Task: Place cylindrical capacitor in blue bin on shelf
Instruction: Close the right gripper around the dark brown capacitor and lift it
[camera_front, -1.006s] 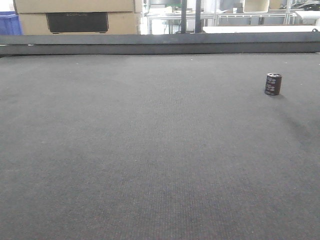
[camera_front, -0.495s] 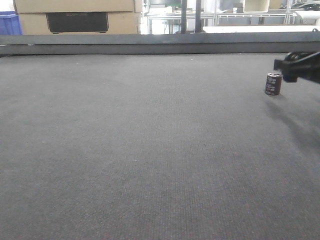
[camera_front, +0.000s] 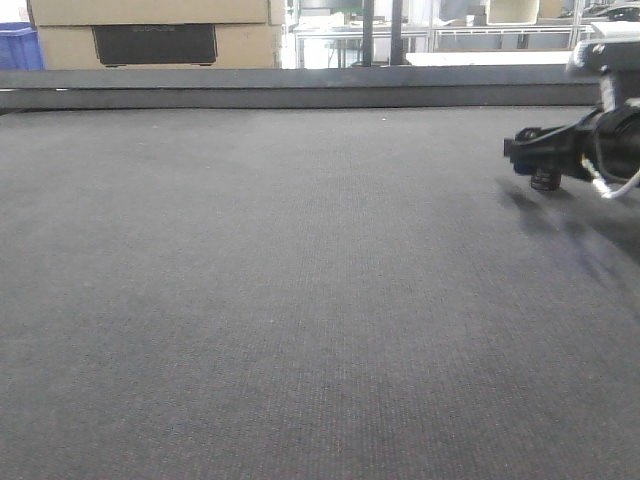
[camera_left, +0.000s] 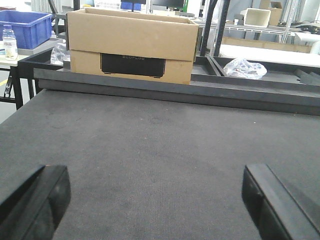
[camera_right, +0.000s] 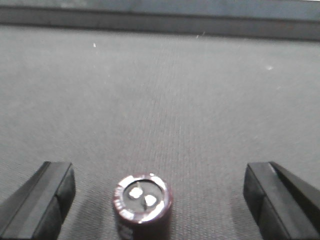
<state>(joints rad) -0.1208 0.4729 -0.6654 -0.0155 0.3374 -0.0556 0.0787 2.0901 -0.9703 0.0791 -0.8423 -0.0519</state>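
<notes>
The cylindrical capacitor (camera_right: 142, 202) stands upright on the dark grey mat, a dark brown cylinder with a silvery top rim and two pale terminals. In the front view only its lower part (camera_front: 545, 181) shows under the right arm. My right gripper (camera_right: 159, 200) is open, its two black fingers wide on either side of the capacitor and not touching it. In the front view the right gripper (camera_front: 540, 150) hangs over the capacitor at the far right. My left gripper (camera_left: 157, 200) is open and empty over bare mat. Shelving is in view beyond the mat.
A raised dark rail (camera_front: 320, 85) runs along the mat's far edge. Behind it sits a cardboard box (camera_left: 131, 45). A blue bin (camera_left: 25, 27) and a bottle (camera_left: 9, 42) stand at the far left, a crumpled plastic bag (camera_left: 243, 68) at the right.
My right arm has come in from the right edge and moved left over the capacitor, now covering most of it in the front view. The capacitor has not moved.
</notes>
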